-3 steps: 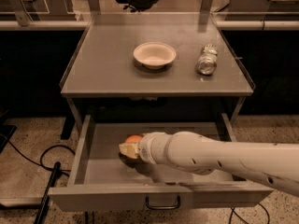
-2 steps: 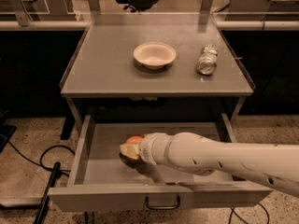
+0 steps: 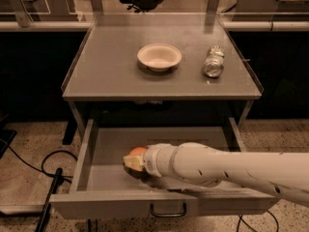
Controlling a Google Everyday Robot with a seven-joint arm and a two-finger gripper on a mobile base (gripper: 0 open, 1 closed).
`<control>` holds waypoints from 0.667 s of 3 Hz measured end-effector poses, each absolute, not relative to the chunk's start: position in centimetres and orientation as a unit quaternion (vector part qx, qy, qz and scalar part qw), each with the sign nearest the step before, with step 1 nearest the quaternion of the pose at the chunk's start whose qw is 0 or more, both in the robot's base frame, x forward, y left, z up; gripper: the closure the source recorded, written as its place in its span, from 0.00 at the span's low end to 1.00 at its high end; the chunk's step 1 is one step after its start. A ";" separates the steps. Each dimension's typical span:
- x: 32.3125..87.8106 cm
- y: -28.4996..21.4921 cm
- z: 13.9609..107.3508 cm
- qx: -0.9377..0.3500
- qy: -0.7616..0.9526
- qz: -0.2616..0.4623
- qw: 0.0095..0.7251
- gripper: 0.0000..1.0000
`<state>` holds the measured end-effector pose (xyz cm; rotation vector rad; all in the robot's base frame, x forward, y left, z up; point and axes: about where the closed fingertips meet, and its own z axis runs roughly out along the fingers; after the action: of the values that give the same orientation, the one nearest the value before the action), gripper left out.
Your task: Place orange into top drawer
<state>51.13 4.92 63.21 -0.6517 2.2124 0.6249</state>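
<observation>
Camera view only. Shows the top drawer (image 3: 83, 159) pulled well out beneath the worktop (image 3: 104, 76), with the arm (image 3: 231, 170) reaching in from the right. Finds the pincer (image 3: 131, 162) low inside, left of the middle, just above or on the drawer floor. Puts the orange (image 3: 139, 151) right at the pincer's tip, peeking out above and behind it, well within the drawer walls. Still clenched on the fruit, not yet released.

Compared with a second ago, shows almost nothing shifted: same reach, slightly lower, the orange down a little with it. Reads as the slow end of the descent rather than travel. Suggests, as a judgement, that the carrying is over and only letting go and pulling out remain. Counts the task as nearly done, with the fruit already inside the right compartment.

Leaves the white bowl (image 3: 159, 57) and the silver can (image 3: 213, 63) up on the worktop, well apart from the action. Calls next for a gentle release, given a round fruit free to roll on a flat floor, then a straight lift clear of the front panel and its handle (image 3: 167, 210).
</observation>
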 end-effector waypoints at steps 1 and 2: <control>51.2 5.2 62.9 -0.262 0.859 0.246 0.364 1.00; 51.3 5.6 62.5 -0.265 0.858 0.253 0.361 1.00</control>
<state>51.27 5.61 62.55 -0.6833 2.2104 0.6508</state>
